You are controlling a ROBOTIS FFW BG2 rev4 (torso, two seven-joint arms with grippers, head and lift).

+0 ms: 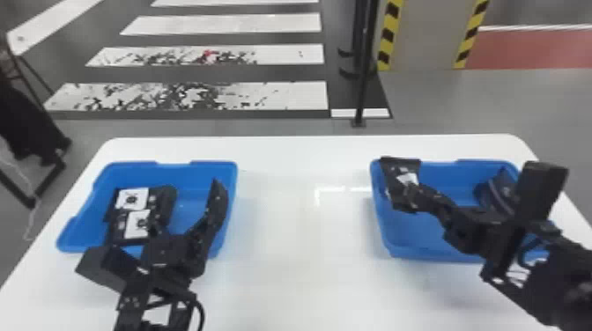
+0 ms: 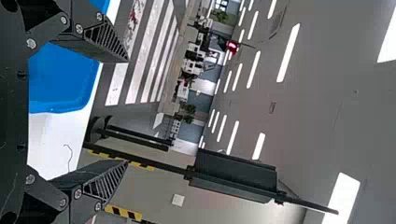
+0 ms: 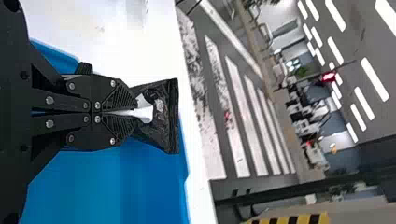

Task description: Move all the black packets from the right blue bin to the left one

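Black, glossy, white-patched packet [image 3: 164, 122] in closed right pincer [image 1: 407, 198], left pincer [image 1: 192, 188] gaping empty.

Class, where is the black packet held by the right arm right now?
In the head view, the black packet is pinched in the right tool, at the far left corner of the right blue bin.

White table [image 1: 299, 273] with rounded far corners, the left blue bin [image 1: 211, 171] standing near its left edge, the right blue bin [image 1: 431, 254] near its right edge
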